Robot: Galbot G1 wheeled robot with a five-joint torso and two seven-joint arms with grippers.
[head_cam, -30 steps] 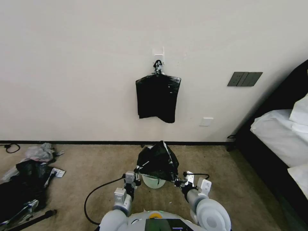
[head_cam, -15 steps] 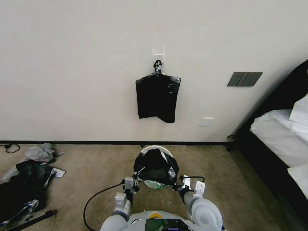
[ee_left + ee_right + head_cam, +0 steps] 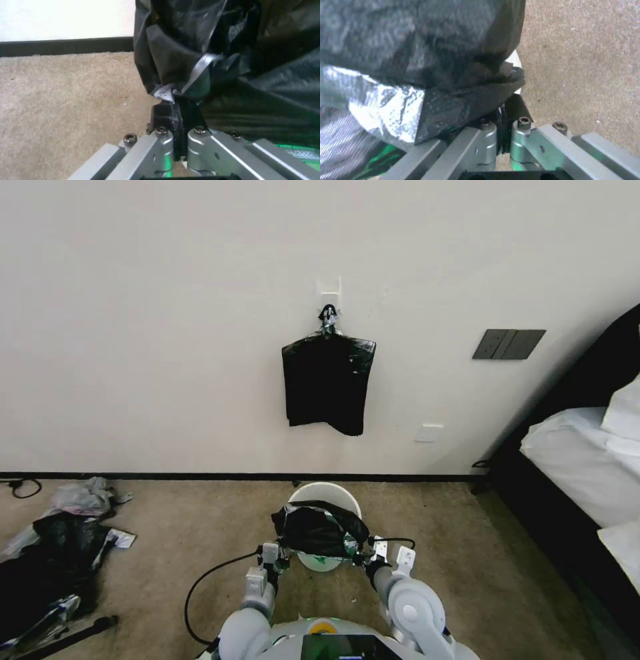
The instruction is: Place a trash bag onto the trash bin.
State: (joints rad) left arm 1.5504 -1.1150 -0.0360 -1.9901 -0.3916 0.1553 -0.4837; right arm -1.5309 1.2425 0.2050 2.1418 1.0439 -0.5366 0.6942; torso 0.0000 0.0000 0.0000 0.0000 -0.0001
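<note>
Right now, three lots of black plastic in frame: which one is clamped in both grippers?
The trash bag stretched over the trash bin, pinched between left gripper and right gripper. The flat sheaf hangs on the wall; the litter heap lies on the carpet.

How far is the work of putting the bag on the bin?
Done: both tools grip the trash bag, left tool and right tool at its sides. In hand: it hangs over the trash bin's near half. Left: the far rim is bare.
</note>
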